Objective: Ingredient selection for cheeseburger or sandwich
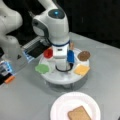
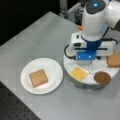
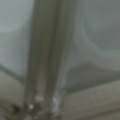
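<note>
A round white tray (image 1: 60, 78) holds the ingredient pieces in wedge compartments: red tomato disc (image 1: 48, 53), green lettuce (image 1: 42, 68), dark brown patty (image 1: 83, 55), yellow cheese square (image 1: 81, 69) and a toast square (image 2: 114, 60). My gripper (image 1: 62, 67) points straight down over the tray's middle, between the compartments, touching none of the pieces. In the wrist view its fingers (image 3: 42, 50) stand pressed together above the white tray floor. The sandwich is a single toast square (image 2: 38, 77) lying on the white plate (image 2: 53, 72). No stack of pieces shows.
The plate (image 1: 57, 105) lies on the grey table close to the tray. A small orange object (image 1: 9, 79) and a dark device (image 1: 35, 50) lie near the robot base at a front view's left. The table ends on a black perforated board (image 2: 15, 107).
</note>
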Tool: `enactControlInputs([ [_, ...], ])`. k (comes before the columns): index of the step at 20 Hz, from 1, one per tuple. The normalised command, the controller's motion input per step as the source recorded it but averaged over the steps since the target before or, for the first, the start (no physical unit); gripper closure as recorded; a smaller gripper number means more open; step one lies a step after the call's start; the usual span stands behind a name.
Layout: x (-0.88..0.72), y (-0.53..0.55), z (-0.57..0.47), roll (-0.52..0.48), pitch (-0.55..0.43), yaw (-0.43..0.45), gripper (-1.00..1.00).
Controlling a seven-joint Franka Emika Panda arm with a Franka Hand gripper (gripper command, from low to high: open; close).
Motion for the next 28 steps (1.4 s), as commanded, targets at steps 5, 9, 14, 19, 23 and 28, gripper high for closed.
enactControlInputs([
  [5, -0.08, -0.36, -0.14, 0.097, -0.008, 0.599, -1.0],
  [9, 0.01, -0.39, -0.16, 0.131, -0.008, 0.348, -1.0],
  [14, 0.03, -0.42, -0.15, 0.141, 0.017, 0.099, -1.0],
  [19, 0.03, -0.42, -0.11, 0.112, -0.018, 0.007, -1.0],
  [23, 0.0, -0.36, 0.04, 0.079, -0.045, -0.089, -1.0],
  [28, 0.01, -0.25, 0.19, 0.106, 0.019, -0.112, -1.0],
])
